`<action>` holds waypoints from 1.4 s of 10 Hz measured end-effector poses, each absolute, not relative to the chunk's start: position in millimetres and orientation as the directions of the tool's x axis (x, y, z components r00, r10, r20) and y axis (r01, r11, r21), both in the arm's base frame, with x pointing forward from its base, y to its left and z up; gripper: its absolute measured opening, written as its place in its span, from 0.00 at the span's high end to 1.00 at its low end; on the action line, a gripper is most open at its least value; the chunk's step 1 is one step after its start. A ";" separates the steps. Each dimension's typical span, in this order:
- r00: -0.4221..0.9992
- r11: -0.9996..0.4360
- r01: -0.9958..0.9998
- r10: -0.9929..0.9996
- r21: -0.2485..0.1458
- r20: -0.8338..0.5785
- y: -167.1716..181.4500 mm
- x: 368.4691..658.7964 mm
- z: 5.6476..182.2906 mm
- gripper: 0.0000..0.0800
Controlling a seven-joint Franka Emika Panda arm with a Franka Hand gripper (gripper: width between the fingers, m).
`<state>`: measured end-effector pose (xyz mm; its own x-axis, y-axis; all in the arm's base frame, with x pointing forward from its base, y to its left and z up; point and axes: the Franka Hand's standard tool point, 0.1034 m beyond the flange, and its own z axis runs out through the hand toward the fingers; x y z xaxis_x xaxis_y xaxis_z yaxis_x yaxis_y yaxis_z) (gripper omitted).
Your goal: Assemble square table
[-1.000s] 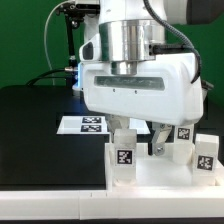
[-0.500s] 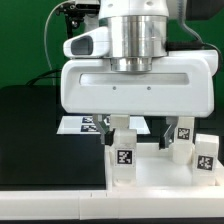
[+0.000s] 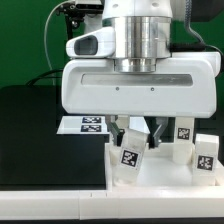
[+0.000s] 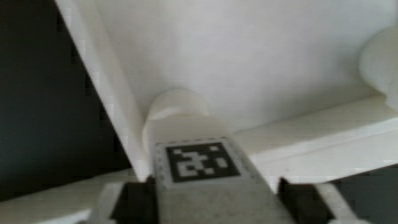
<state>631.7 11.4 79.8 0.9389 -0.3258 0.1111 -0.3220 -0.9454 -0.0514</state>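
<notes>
Between the pincer fingers, a tilted white leg.

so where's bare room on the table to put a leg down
The black mat on the exterior view's left is bare, bordered by the marker board and the white tabletop. On the exterior view's right it is crowded: the pincer closes around a tilted leg, with more legs beside it.

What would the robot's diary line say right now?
gripper: closing on leg | leg: tilted, between fingers | tabletop: on table | other legs: two at exterior view's right
</notes>
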 end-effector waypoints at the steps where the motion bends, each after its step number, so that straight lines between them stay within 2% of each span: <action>1: 0.882 -0.888 -0.455 -0.460 -0.068 0.107 10.9 632.5 79.8 0.62; 4: 0.554 -0.556 -0.823 -0.831 -0.113 0.049 10.2 630.7 77.9 0.62; 6: 0.242 -0.231 -0.960 -0.969 -0.160 -0.056 7.1 631.0 77.5 0.63; 8: 0.179 -0.166 -0.974 -0.982 -0.156 -0.068 7.8 630.8 77.1 0.64; 9: 0.179 -0.167 -0.974 -0.982 -0.156 -0.066 7.4 630.8 77.1 0.64; 10: 0.269 -0.258 -0.952 -0.962 -0.164 -0.045 6.6 630.8 76.8 0.64; 11: 0.412 -0.407 -0.894 -0.911 -0.189 0.012 4.6 631.3 75.3 0.57; 12: 0.549 -0.547 -0.817 -0.835 -0.180 0.042 5.1 629.0 74.2 0.57; 13: 0.701 -0.703 -0.692 -0.709 -0.164 0.078 3.8 627.9 75.0 0.34; 14: 0.761 -0.764 -0.627 -0.642 -0.154 0.090 1.5 625.9 73.5 0.24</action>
